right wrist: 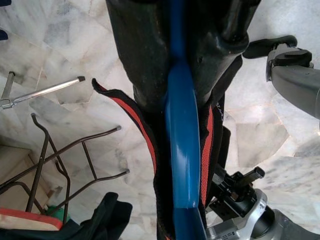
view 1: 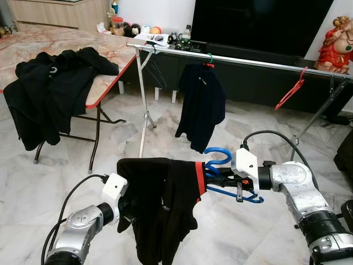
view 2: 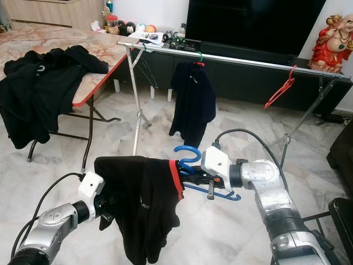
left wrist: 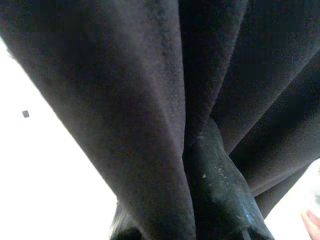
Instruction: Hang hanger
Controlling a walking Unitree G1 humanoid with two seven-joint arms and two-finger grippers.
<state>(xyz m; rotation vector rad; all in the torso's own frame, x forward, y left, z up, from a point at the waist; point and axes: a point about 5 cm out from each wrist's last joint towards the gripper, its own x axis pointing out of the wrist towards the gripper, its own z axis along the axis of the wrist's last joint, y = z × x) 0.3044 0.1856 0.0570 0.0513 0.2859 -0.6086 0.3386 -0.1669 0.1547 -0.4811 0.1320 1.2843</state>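
A blue plastic clothes hanger (view 1: pixel 223 165) carrying a black soft-cloth shirt with a red-lined collar (view 1: pixel 160 204) is held in the air between the two arms, well short of the long silver metal drying rail (view 1: pixel 248 59) that spans the room ahead. The right gripper (view 1: pixel 216 178) is clamped on the hanger at its neck, just below the curled hook, which points up and stands free above the fingers. The left gripper (view 1: pixel 126 212) is buried in the far shoulder of the shirt; its wrist view shows a black finger (left wrist: pixel 220 190) pressed between dark folds, so it looks closed on the cloth, perhaps on the hanger arm inside, though that cannot be seen.

The hanger should be light and stiff, its smooth plastic somewhat slippery, so the neck is the sound place to hold: it keeps the hook steady and clear for the rail. The shirt is limp and hangs heavier on the left side, so it may slide along the hanger arm if the hanger tilts; keeping it level seems wise.

On the rail a second black shirt on a green-hooked hanger (view 1: pixel 201 105) hangs near the middle, and a bare red plastic hanger (view 1: pixel 290 91) hangs toward the right end; the stretch between them looks free. More black clothes (view 1: pixel 52 88) lie heaped over the near corner of the marble-topped folding table with a red edge (view 1: pixel 110 83) at the left
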